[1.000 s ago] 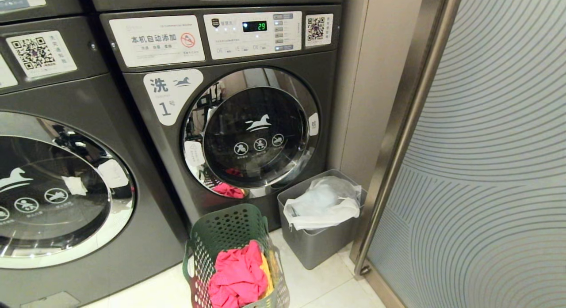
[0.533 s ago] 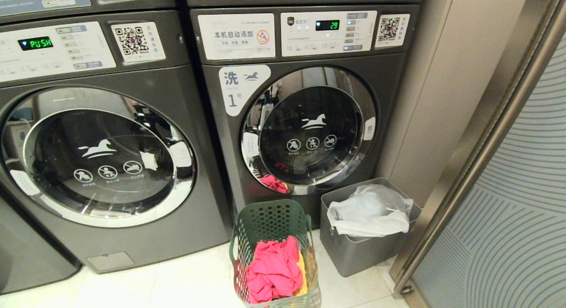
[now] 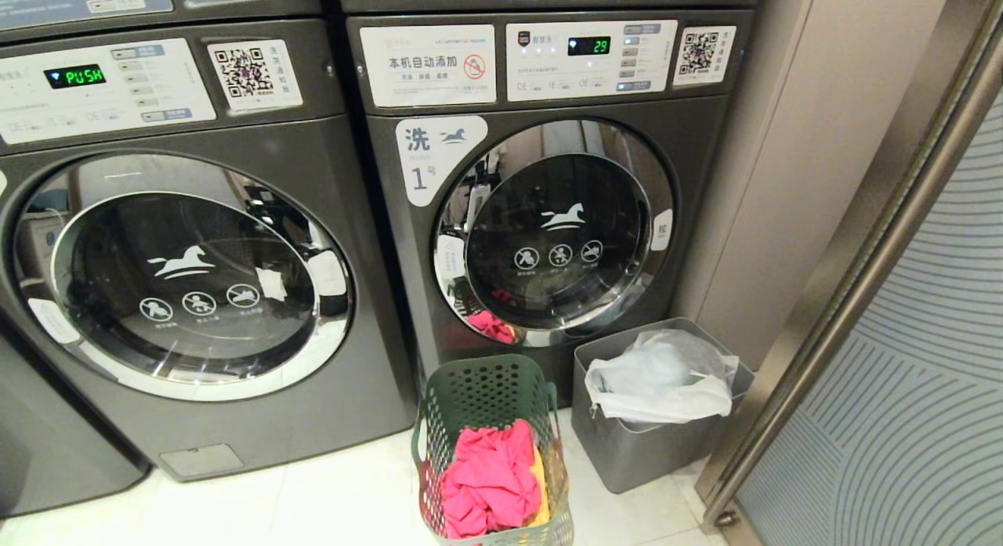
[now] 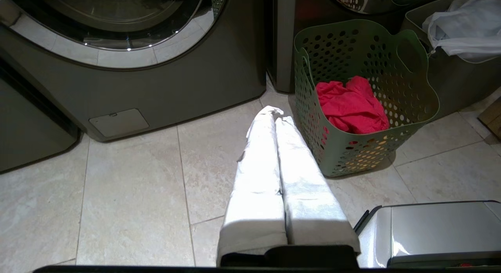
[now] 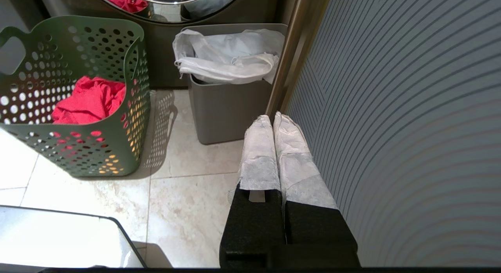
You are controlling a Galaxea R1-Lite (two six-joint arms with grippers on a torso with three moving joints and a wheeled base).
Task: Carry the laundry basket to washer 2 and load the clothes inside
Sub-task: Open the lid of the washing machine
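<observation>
L gripper [image 4: 276,113]: white-wrapped fingers [image 4: 258,155] pressed together, nothing held, hanging above the tiled floor [image 4: 129,194], tips near the laundry basket [image 4: 395,120] but not touching it. R gripper [image 5: 273,118]: fingers [image 5: 291,155] likewise pressed tight, empty, over the floor just beside the patterned sliding door [image 5: 391,128] and near the grey bin [image 5: 223,112]. Neither gripper shows in head view; only the wrist cams give them.

Basket stands upright on the floor in front of the machine marked 1 [image 3: 548,217], at its lower left corner, just beside the grey bin w/ white bag [image 3: 662,377]. Clothes [image 3: 490,483] inside: pink-red piece on top. Head view also shows a strip of yellow-orange along the basket's right inner wall; in the wrist views that colour only glows through the holes low on the basket wall. A grey-green garment can't be made out in any view.

Head view alone shows the panels: machine 1 display reads 29, door shut, pink reflected in its chrome ring. The machine to its left [image 3: 188,280] reads PUSH, door shut; its number label isn't visible, so can't confirm it as no. 2. L wrist view shows only that machine's lower door rim and a small service flap [image 4: 118,122] near its base. A pale grey robot part [image 4: 434,234] shows at the frame edge there.
</observation>
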